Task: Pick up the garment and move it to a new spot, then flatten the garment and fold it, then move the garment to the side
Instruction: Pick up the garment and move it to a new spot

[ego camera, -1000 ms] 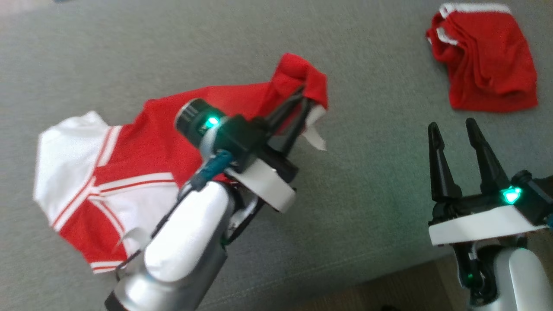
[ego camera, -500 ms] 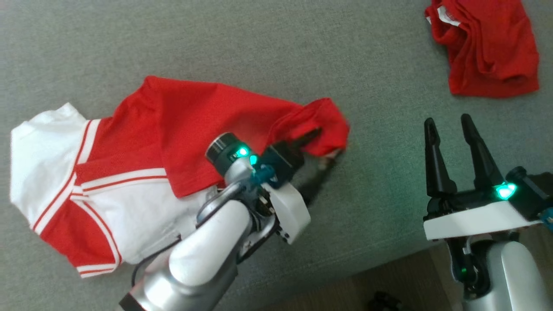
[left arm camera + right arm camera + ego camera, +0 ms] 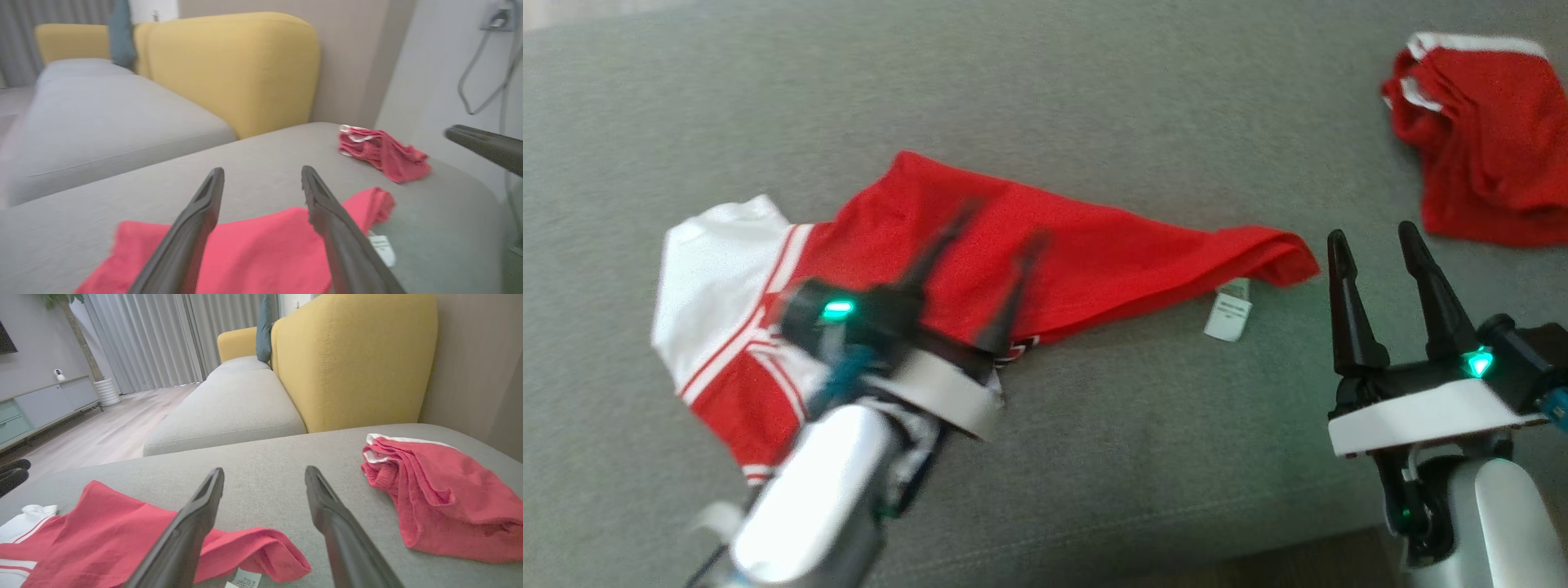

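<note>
Released now: the red tip that was pinched and lifted a second ago is let go, and the left gripper is drawn back over the middle of the red-and-white shirt, fingers spread wide, nothing held. The shirt is laid out on the grey sofa cushion, stretched into a long point toward the right, white sleeve and striped trim at its left end. A white label is left poking out from under the red tip. The right gripper is parked just beside that tip, also spread wide and empty. A second red garment is seen crumpled farther right, well apart from the shirt.

Flattening is judged barely begun. The right end is rolled over on itself, and the red panel is folded across the white front at a slant. If a fold is started from this lay, those creases could be locked in. If the tip is taken carelessly, the label alone could be pinched and the cloth left behind. A pull from one end only could drag the whole shirt along the cushion instead of spreading it. The lower hem is lying near the cushion's front edge, so a tug that way could slide it off. The spread left fingers are held low over the cloth, and a snag could be caused by a sideways sweep.
</note>
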Controlling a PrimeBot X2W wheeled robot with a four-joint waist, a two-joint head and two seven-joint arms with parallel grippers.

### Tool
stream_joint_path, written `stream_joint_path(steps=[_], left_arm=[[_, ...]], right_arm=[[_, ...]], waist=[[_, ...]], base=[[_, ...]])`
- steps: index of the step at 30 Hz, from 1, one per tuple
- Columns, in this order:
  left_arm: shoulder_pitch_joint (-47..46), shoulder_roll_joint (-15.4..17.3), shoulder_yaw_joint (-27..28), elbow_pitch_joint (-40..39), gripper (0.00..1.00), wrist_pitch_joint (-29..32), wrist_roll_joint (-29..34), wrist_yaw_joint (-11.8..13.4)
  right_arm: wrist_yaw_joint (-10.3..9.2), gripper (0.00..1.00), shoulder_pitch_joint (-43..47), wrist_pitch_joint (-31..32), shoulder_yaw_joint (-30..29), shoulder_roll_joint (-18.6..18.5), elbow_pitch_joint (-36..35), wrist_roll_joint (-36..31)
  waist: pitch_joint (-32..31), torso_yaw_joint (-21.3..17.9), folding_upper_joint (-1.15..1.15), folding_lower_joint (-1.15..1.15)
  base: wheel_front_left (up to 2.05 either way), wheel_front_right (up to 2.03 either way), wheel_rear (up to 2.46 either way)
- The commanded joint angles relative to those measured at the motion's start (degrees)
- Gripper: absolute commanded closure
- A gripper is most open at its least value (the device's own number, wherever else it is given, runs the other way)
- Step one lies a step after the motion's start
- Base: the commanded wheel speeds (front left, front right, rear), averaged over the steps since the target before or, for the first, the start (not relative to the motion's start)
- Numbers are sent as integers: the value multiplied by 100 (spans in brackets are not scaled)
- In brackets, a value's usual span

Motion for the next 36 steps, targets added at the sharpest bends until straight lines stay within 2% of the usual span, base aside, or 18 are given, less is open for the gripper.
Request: stream_joint_path(steps=[1,10,15,25,36], left_arm=[[-77,126,318,-251,0,-70,-57,95],[524,605,1453,-395,0,-232,-358,699],[970,766,1933,-465,0,-250,-493,819],[1648,767,2026,-648,0,-253,-383,825],[1923,752,2007,-730,0,-254,-331,897]], right_arm=[[-4,0,-61,27,119,-26,-244,-43],[-4,0,31,293,95,-27,-437,-408],[-4,0,133,422,91,-31,-474,-494],[-4,0,408,572,151,-73,-474,-465],[-4,0,616,655,149,-72,-539,-442]], waist=[[-142,189,0,0],[-444,719,0,0],[-631,845,0,0],[-985,787,0,0],[-1155,737,0,0]], base=[[0,0,0],[0,0,0],[0,0,0],[0,0,0],[0,0,0]])
